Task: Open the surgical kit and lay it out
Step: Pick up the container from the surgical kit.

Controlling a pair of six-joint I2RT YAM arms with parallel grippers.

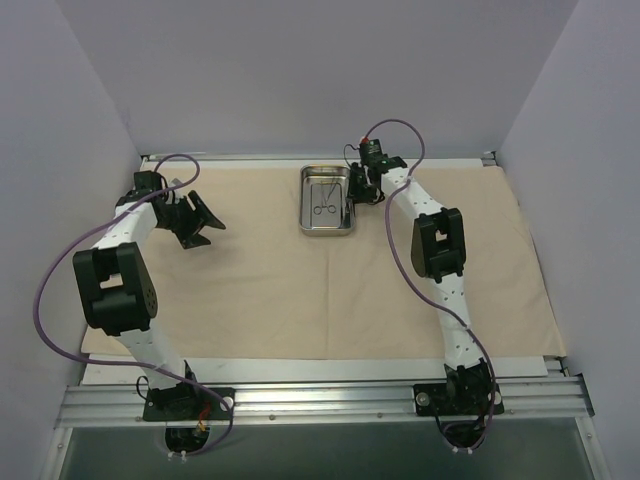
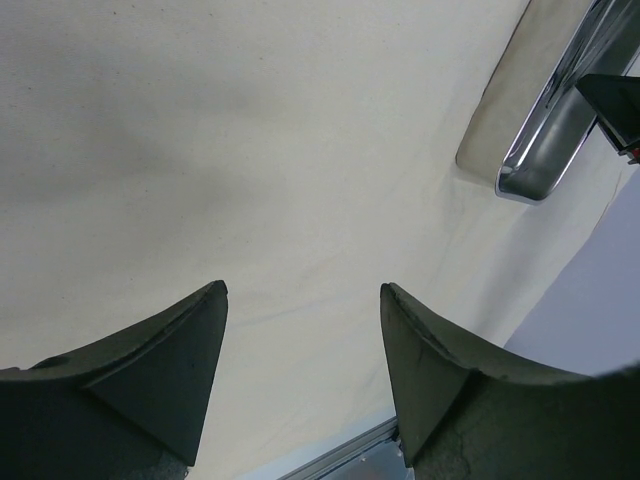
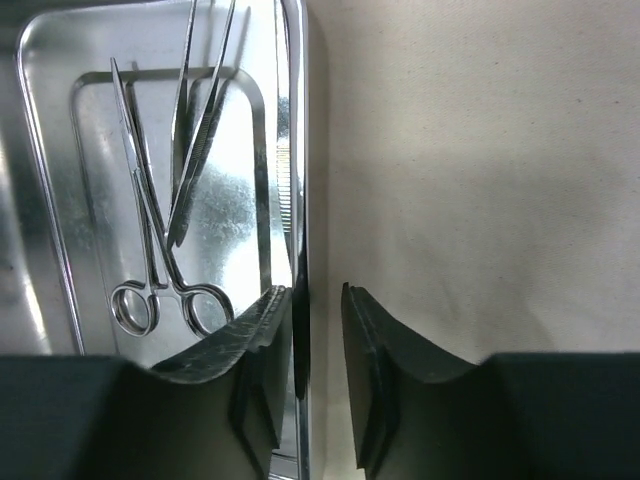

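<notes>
One steel tray (image 1: 312, 226), two instruments (image 3: 150, 215) inside, one beige cloth (image 1: 300, 290)

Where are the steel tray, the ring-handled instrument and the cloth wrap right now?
steel tray (image 1: 328, 234): top view, on its near rim.
ring-handled instrument (image 3: 148, 205): right wrist view, on the shaft above the rings.
cloth wrap (image 1: 270, 290): top view, on its bare middle.
</notes>
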